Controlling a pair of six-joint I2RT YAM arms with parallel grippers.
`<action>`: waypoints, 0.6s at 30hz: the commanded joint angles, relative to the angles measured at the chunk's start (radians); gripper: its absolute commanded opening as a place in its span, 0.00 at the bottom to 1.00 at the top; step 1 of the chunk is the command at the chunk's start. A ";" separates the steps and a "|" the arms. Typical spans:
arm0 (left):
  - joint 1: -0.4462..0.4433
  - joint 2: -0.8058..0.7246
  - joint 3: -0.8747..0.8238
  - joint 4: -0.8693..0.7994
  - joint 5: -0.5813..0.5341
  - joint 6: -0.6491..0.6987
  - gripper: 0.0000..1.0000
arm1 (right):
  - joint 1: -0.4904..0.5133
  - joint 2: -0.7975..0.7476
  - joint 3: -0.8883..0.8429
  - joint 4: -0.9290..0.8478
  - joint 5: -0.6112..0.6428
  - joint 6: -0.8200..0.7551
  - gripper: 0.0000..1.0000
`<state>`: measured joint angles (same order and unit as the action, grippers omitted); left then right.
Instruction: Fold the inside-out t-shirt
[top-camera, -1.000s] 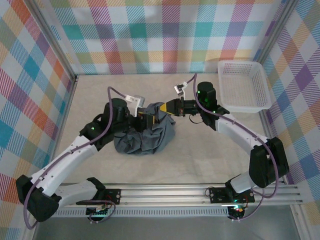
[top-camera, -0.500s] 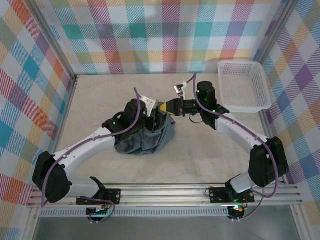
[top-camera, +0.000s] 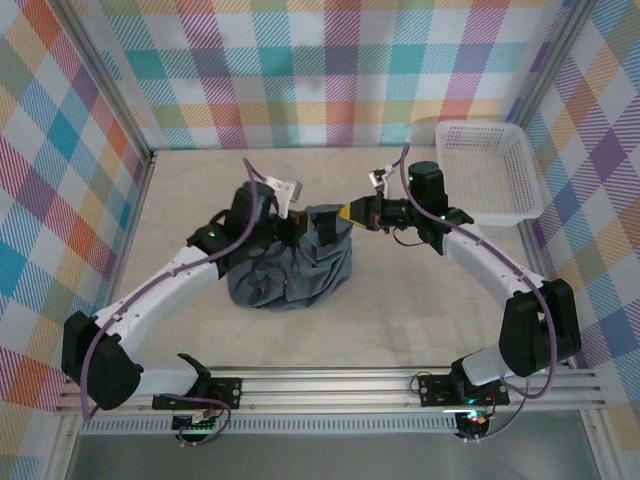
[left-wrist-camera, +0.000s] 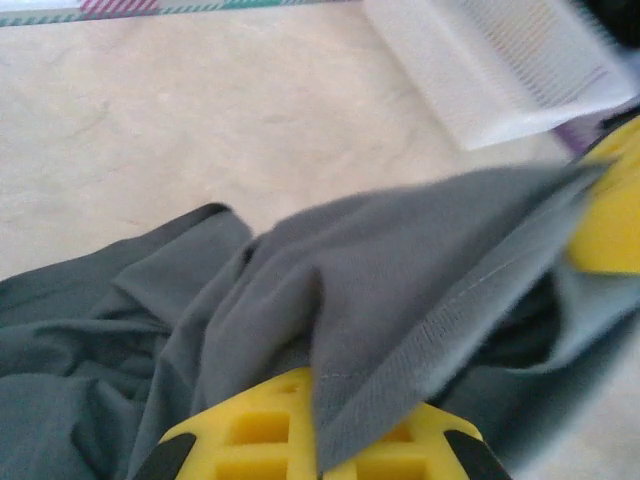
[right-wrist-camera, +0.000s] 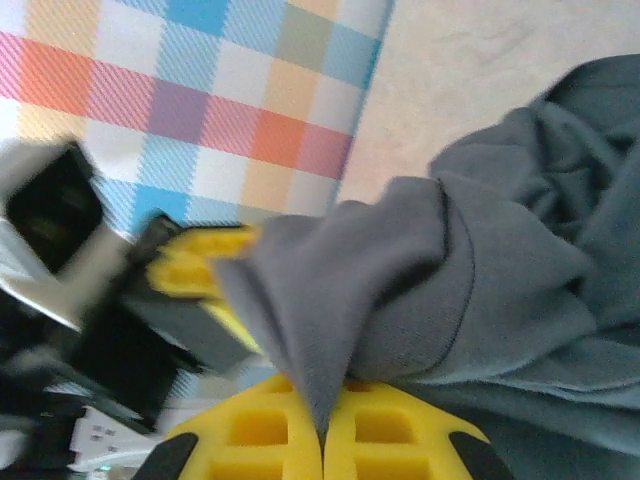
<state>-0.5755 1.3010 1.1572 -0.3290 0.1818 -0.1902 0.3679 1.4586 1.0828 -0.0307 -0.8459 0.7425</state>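
We hold the crumpled t-shirt (top-camera: 290, 272) at the middle of the bench (top-camera: 410, 315).
Our left gripper (top-camera: 294, 226) and right gripper (top-camera: 345, 213) face each other, each clamped on its far hem; the white basket (top-camera: 487, 178) sits well apart in the far right corner.

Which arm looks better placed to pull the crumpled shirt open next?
Probably right. The right fingers pinch the t-shirt at its outer edge, bare table beyond; the left fingers, also clamped, grip nearer the heap's middle.
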 joint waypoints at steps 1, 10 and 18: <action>0.111 0.032 0.158 -0.237 0.345 -0.118 0.00 | -0.029 0.054 0.060 -0.216 0.017 -0.258 0.07; 0.124 0.155 0.333 -0.415 0.444 -0.114 0.00 | 0.061 -0.204 -0.033 -0.165 0.352 -0.372 0.49; 0.124 0.185 0.355 -0.416 0.440 -0.123 0.00 | 0.388 -0.268 -0.104 0.003 0.874 -0.734 0.48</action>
<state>-0.4534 1.4845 1.4734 -0.7094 0.6018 -0.3000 0.7284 1.1313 0.9585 -0.0925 -0.2344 0.1967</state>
